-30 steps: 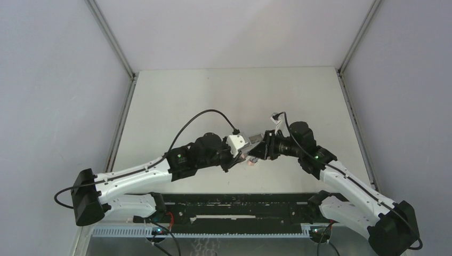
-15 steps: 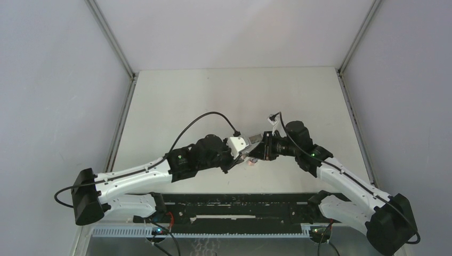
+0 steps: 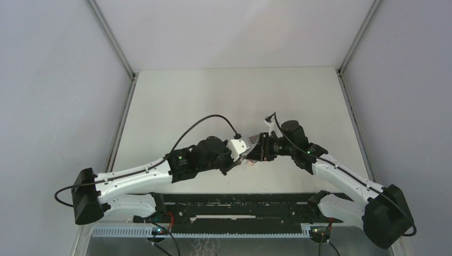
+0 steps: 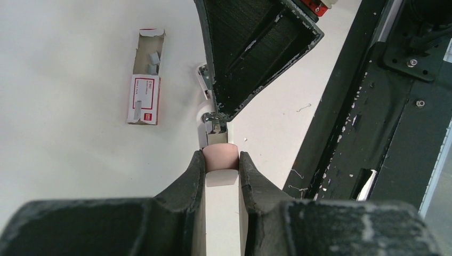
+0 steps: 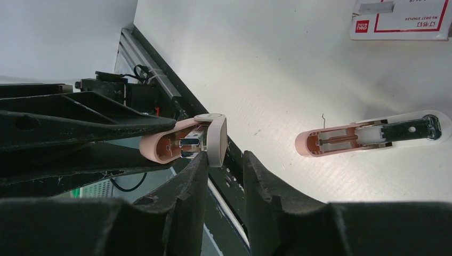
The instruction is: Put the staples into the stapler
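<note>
the left claw pinches the pink stapler steady, seemingly so the right claw, jaws part-open and empty just before its nose, can work it, while the staples lie in their box ahead-left of the left claw.

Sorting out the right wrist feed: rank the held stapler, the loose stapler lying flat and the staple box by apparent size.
1. Loose stapler: longest, fully in view.
2. Staple box: cut off by the frame edge, so its rank is unsure.
3. Held stapler: smallest showing, partly hidden.
</note>
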`<action>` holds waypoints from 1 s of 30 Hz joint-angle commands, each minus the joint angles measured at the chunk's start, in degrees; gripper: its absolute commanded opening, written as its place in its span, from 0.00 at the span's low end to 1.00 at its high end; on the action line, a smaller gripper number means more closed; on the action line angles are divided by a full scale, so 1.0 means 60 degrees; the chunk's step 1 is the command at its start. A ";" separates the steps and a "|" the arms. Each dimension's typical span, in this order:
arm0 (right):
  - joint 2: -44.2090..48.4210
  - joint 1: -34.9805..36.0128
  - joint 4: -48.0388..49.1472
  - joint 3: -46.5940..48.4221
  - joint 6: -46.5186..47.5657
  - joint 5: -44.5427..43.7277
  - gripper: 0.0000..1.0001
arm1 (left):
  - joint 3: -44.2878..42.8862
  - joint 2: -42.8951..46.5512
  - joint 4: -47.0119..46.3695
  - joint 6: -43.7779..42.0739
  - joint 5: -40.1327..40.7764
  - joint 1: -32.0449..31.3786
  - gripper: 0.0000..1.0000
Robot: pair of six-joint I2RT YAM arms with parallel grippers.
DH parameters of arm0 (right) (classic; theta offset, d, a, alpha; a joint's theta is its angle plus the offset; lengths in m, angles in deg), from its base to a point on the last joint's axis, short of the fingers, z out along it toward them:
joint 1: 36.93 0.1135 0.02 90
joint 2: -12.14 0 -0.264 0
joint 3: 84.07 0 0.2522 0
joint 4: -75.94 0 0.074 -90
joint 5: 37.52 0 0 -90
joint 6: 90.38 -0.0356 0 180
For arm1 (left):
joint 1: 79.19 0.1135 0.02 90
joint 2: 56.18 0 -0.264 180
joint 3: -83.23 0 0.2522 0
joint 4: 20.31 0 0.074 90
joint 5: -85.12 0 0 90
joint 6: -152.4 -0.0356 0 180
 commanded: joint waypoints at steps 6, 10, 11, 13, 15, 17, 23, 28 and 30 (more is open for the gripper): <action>-0.0296 0.0156 0.1041 0.0378 -0.0449 0.0592 0.06 | -0.0271 0.0340 -0.1286 -0.0170 -0.0101 -0.0195 0.00; -0.0120 -0.0094 0.1026 0.0290 -0.0417 0.0548 0.00 | 0.0026 0.0549 -0.1283 -0.0174 0.0137 -0.0210 0.00; -0.0026 -0.0235 0.1092 0.0190 -0.0469 0.0610 0.00 | 0.0122 0.0646 -0.1288 -0.0152 0.0216 -0.0213 0.00; 0.0151 -0.0645 0.1294 -0.0031 -0.0607 0.0896 0.00 | 0.0339 0.0820 -0.1300 -0.0070 0.0382 -0.0215 0.00; 0.0369 -0.1038 0.1408 -0.0198 -0.0686 0.1261 0.00 | 0.0595 0.1023 -0.1315 0.0047 0.0544 -0.0212 0.00; 0.0574 -0.1412 0.1377 -0.0293 -0.0714 0.1564 0.00 | 0.0818 0.1224 -0.1316 0.0149 0.0669 -0.0217 0.00; 0.1290 -0.2428 0.1190 -0.0345 -0.0764 0.2545 0.00 | 0.1255 0.1567 -0.1191 0.0373 0.0995 -0.0210 0.00; 0.1755 -0.3363 0.0794 -0.0345 -0.0695 0.3263 0.00 | 0.1464 0.1625 -0.1081 0.0562 0.1227 -0.0211 0.05; 0.1874 -0.3634 0.0684 -0.0337 -0.0672 0.3469 0.00 | 0.1527 0.1597 -0.1070 0.0664 0.1229 -0.0200 0.06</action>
